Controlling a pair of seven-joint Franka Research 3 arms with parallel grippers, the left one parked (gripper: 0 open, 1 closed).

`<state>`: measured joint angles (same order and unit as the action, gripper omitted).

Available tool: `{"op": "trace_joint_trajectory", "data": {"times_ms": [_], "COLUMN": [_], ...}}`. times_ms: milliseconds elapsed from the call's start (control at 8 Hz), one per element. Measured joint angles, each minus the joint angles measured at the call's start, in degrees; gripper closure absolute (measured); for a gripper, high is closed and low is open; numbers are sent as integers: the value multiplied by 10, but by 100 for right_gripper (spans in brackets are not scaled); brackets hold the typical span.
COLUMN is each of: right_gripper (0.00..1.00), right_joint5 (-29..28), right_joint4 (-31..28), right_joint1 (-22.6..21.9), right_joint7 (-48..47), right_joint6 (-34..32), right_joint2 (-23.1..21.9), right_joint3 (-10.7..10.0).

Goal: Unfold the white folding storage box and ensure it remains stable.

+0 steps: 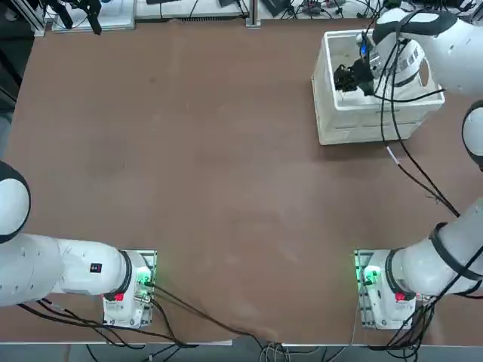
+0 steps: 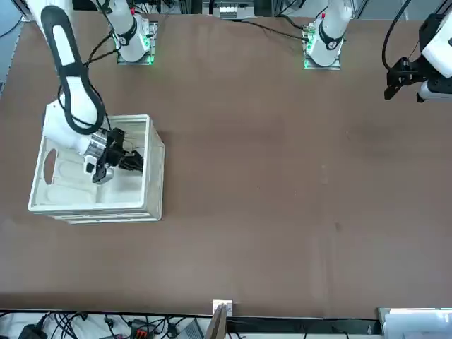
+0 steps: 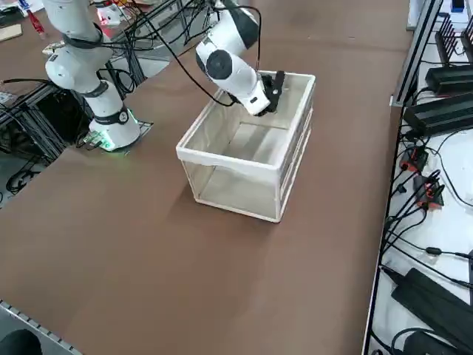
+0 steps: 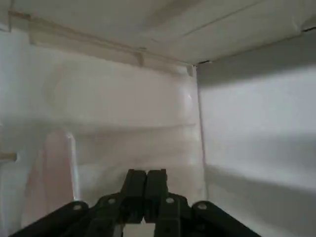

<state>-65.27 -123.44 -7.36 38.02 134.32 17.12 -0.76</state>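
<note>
On the brown worktop (image 1: 196, 151) stands the white storage box (image 3: 228, 166), walls raised, my right gripper (image 4: 147, 174) closed on nothing inside it.

End effector (image 4: 146, 174) shut, fingertips together, inside white folding storage box (image 4: 123, 94); walls meet at corner beyond fingertips, oval handle cut-out (image 4: 49, 173) off to one side.

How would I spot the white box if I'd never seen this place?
Look on the brown table, toward its far right corner seen from the arms' bases. The box stands there, open-topped, with the right gripper in its mouth. Unlike the rounded white arms, it is boxy and straight-sided.
</note>
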Motion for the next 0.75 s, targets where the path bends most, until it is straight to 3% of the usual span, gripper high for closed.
{"op": "trace_joint_trajectory", "data": {"times_ms": [375, 500, 750], "right_gripper": [99, 99, 99], "right_joint5": [-3, 37, 173], "right_joint4": [-1, 2, 5], "right_joint1": [-1, -2, -5], "right_joint7": [8, 8, -20], "right_joint6": [2, 1, -5], "right_joint2": [-3, -8, -32], "right_joint3": [-2, -3, -16]}}
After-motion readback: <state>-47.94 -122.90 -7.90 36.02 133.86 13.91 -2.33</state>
